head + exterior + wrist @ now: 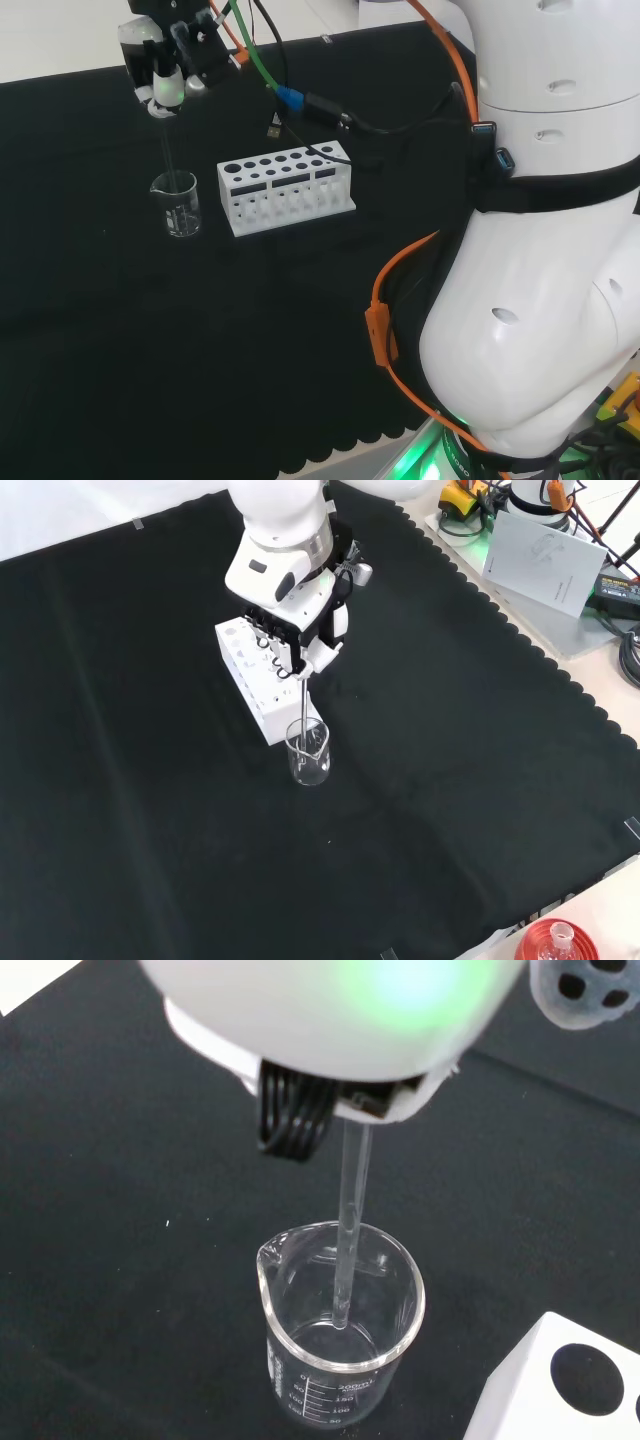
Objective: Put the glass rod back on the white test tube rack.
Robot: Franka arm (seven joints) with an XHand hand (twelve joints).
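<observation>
I'm seeing the robot hand (165, 60) at the head view's upper left, fingers pinching the glass rod (166, 150) upright, its tip dipping into the beaker (177, 205) beside the white rack (285, 187).

One glass rod (348, 1230) was there — a single clear stick — and one clear glass beaker (340, 1335). One white test tube rack (286, 186) stood on the black cloth (150, 780). One hand (165, 55) was at work. At the front view's bottom edge sat one flask (560, 938) on one red ring stand (535, 945) — nothing else countable.
</observation>
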